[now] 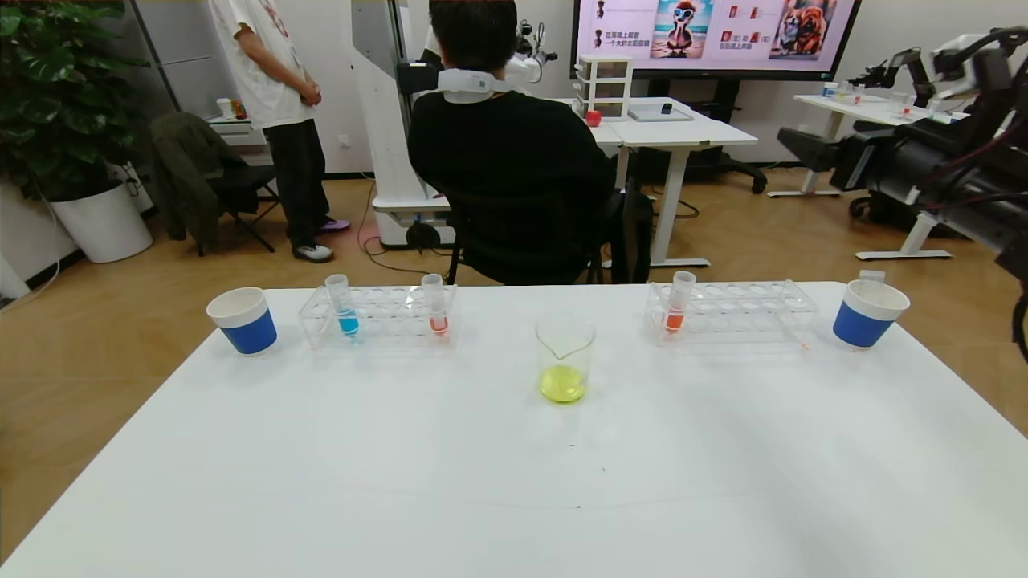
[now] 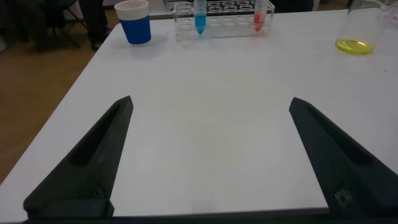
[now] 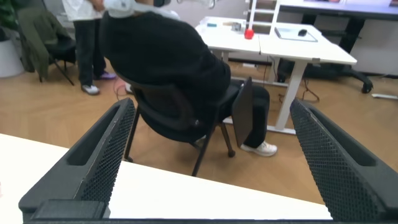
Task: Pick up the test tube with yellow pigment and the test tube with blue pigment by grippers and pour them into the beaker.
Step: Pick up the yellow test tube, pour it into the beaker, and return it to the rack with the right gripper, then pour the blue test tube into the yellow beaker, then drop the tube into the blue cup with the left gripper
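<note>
Beaker (image 1: 564, 359) at tabletop (image 1: 514, 482) centre holds yellow liquid. Blue tube (image 1: 343, 305) stands upright in far-left rack (image 1: 379, 317). Yellow tube possibly in right cup (image 1: 868, 312); unclear. Left tool (image 2: 211, 155) wide, empty, above near-left tabletop. Right tool (image 3: 211, 155) wide, empty.

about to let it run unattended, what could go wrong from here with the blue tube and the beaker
The test tube with blue pigment shares its left rack with an orange-tipped tube, so a loose grasp could tip either tube.

The beaker already holds yellow liquid; a bump while pouring might spill it.

The left gripper hangs open, well short of the rack, leaving a long approach.
</note>
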Robot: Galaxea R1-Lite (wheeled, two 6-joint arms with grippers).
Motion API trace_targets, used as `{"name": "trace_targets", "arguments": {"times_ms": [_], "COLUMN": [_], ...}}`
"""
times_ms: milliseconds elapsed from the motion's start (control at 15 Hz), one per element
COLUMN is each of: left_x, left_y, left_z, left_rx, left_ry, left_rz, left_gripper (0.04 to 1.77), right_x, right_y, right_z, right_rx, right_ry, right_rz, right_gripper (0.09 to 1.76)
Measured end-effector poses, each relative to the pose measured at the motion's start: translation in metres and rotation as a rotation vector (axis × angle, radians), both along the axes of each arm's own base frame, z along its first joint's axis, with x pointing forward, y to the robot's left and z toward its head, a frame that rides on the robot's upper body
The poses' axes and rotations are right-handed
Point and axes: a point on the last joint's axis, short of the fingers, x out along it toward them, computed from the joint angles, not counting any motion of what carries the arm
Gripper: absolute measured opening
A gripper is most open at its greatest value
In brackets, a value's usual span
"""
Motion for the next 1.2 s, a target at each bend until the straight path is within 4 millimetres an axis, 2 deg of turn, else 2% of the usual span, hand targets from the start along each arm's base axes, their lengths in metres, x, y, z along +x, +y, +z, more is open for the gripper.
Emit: {"name": "trace_targets", "arguments": {"times_ms": [200, 333, 467, 600, 933, 1067, 1200], "left_x": [0.000, 0.000, 0.000, 0.000, 0.000, 0.000, 0.000], "left_y": [0.000, 0.000, 0.000, 0.000, 0.000, 0.000, 0.000], "left_z": [0.000, 0.000, 0.000, 0.000, 0.000, 0.000, 0.000], "left_rx": [0.000, 0.000, 0.000, 0.000, 0.000, 0.000, 0.000], "left_ry": [0.000, 0.000, 0.000, 0.000, 0.000, 0.000, 0.000], "left_rz": [-0.001, 0.000, 0.000, 0.000, 0.000, -0.001, 0.000], "left_gripper": [1.75, 1.75, 1.75, 1.75, 1.75, 1.75, 1.75], "right_x": [-0.083, -0.145, -0.201, -0.248, -0.332, -0.358, -0.375], "right_y": [0.001, 0.002, 0.001, 0.000, 0.002, 0.002, 0.001], "right_z": [0.028, 0.035, 0.029, 0.013, -0.030, -0.046, -0.065], "right_rx": [0.019, 0.023, 0.025, 0.024, 0.022, 0.016, -0.007], "right_ry": [-0.089, -0.160, -0.216, -0.254, -0.218, -0.222, -0.245], "right_rz": [0.008, 0.009, 0.003, -0.018, -0.033, -0.001, 0.006], "right_gripper": [1.74, 1.74, 1.74, 1.74, 1.74, 1.74, 1.74]}}
